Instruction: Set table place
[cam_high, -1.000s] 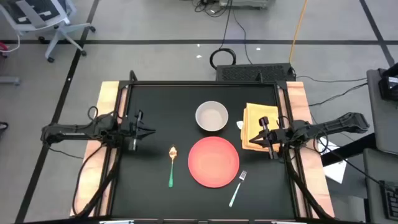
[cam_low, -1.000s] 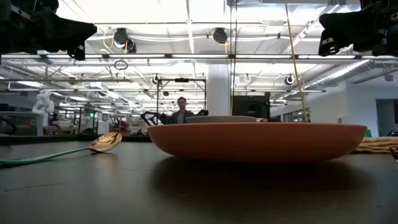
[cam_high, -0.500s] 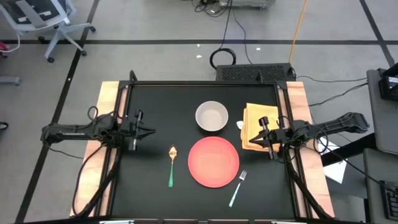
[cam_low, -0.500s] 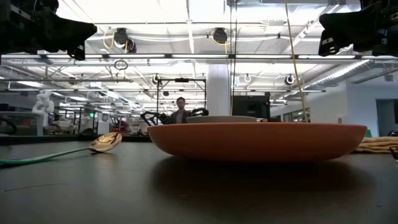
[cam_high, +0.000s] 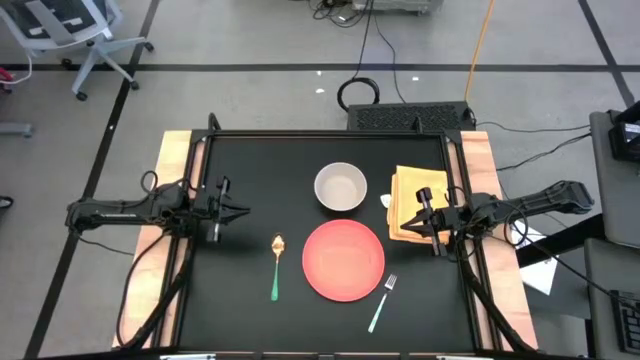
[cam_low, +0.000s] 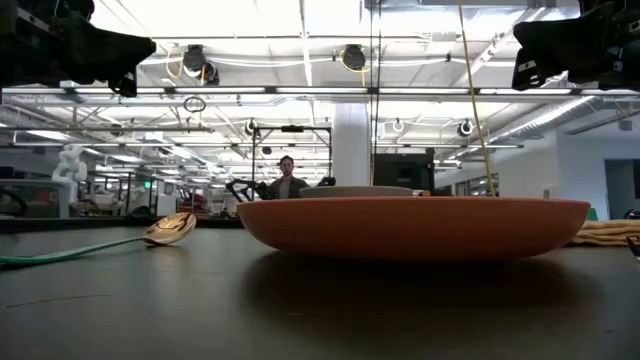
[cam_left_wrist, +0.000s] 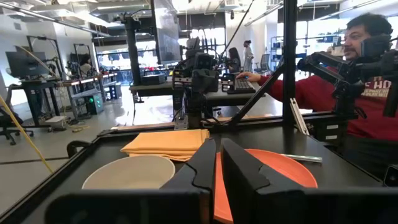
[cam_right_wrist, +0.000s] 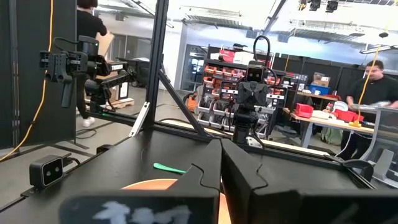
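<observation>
Both my arms hover at the counter (cam_high: 250, 180) edges: left hand (cam_high: 240, 211) nearly clenched on nothing, right hand (cam_high: 418, 217) clenched empty over the napkin (cam_high: 408, 190). The plate (cam_high: 343, 260) sits front-centre, bowl (cam_high: 340, 187) behind it, spoon (cam_high: 276, 265) to its left, fork (cam_high: 381, 301) to its right. I judge the napkin soft and floppy, best pinched at a folded edge. The cutlery looks light and thin; I'd take each mid-handle.

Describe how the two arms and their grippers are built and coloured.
Both arms are dark, slim and jointed, with black cables looping down from each. The left gripper and right gripper each end in two black fingers, flat-sided wedges with stepped inner edges. White markings are visible on the right gripper.
</observation>
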